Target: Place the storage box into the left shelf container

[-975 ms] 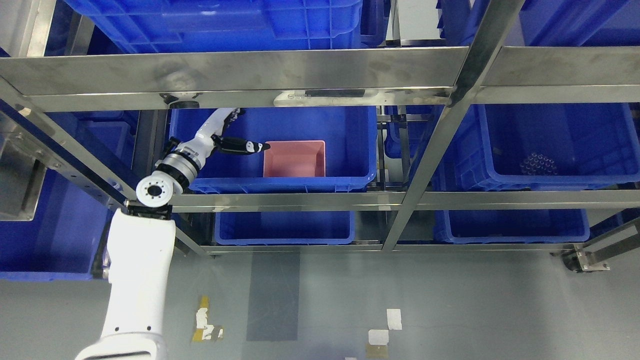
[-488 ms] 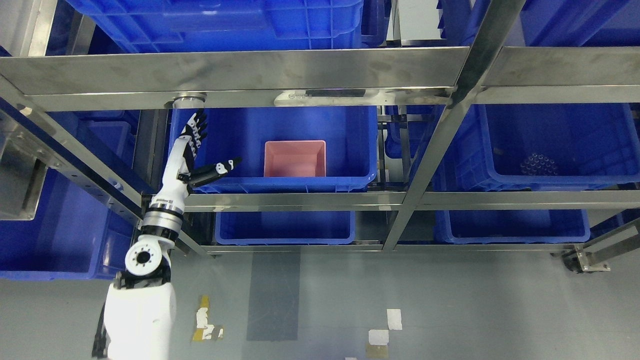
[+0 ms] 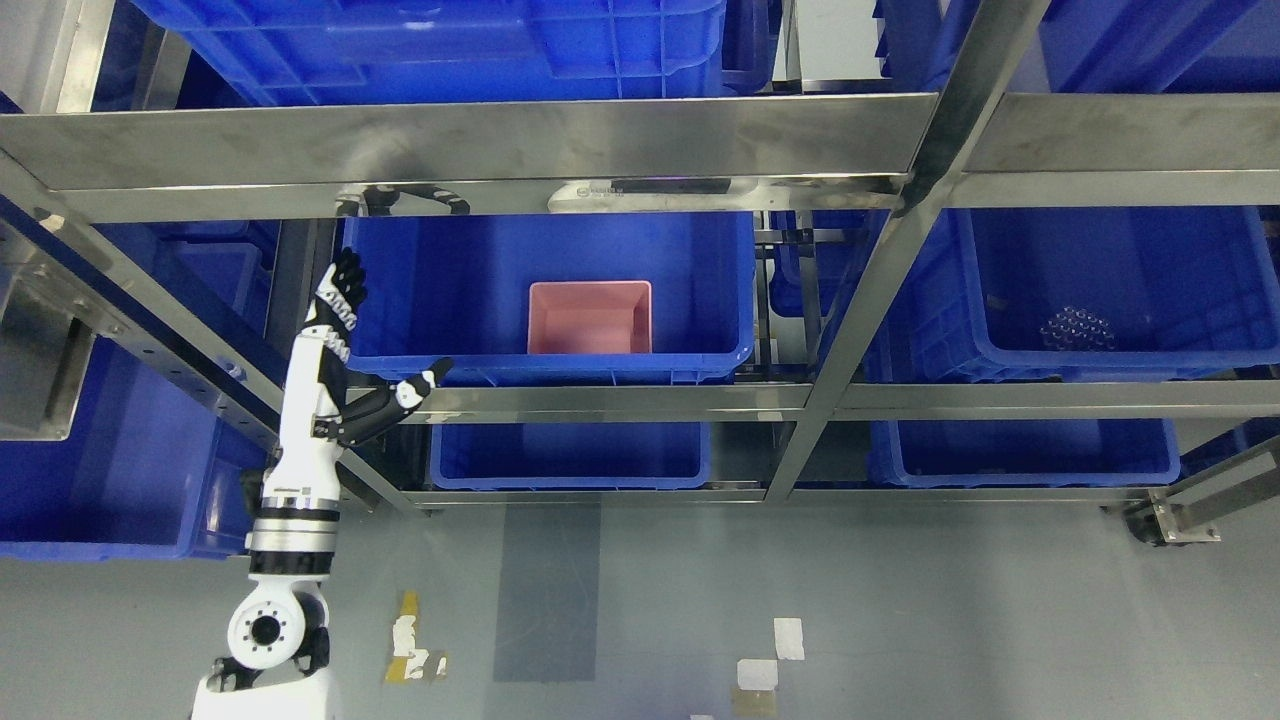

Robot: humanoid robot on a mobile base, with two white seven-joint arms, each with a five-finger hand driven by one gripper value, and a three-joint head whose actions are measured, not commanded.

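Pink storage box sat inside the blue shelf container, with the left hand empty.

The left hand stood upright outside the container's near left corner, fingers stretched wide and thumb pointing right over the steel shelf rail, holding nothing. The box lay up and to the right of the hand, well apart from it, resting against the container's near wall.

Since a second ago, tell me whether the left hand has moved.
Yes. The left hand, open, has pulled back out of the blue container, away from the pink storage box, rising toward the steel front rail.
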